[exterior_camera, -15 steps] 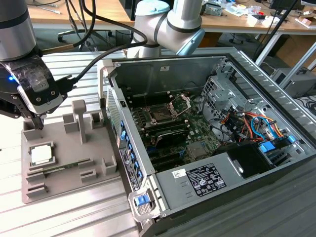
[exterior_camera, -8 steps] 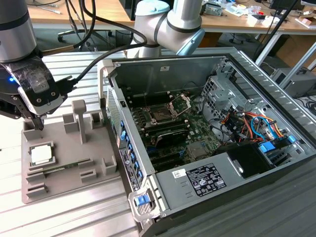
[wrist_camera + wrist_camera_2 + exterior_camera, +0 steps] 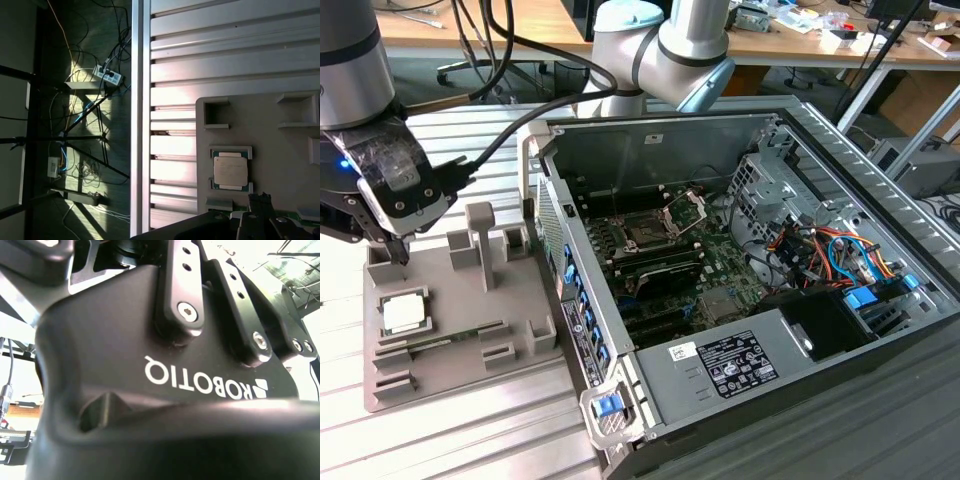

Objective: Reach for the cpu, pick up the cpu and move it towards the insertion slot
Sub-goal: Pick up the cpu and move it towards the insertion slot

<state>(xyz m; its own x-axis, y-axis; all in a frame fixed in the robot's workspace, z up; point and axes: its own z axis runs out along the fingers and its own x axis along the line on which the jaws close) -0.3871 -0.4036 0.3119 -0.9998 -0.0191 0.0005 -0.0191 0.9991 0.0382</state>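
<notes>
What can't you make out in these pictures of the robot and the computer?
- Exterior view: how high the gripper hangs above the grey tray; it overlaps the tray's far corner.
- Exterior view: whether the empty socket's pins are bent; they are too small to tell.
- First wrist view: the tray's full extent, cut off by the picture's edge; the chip itself is plain.
- Second wrist view: anything beneath the gripper; its black body blocks the camera.

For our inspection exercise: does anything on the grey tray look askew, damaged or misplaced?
Nothing stands out. The cpu lies flat and square in its recess on the grey tray, with no visible damage.
</notes>
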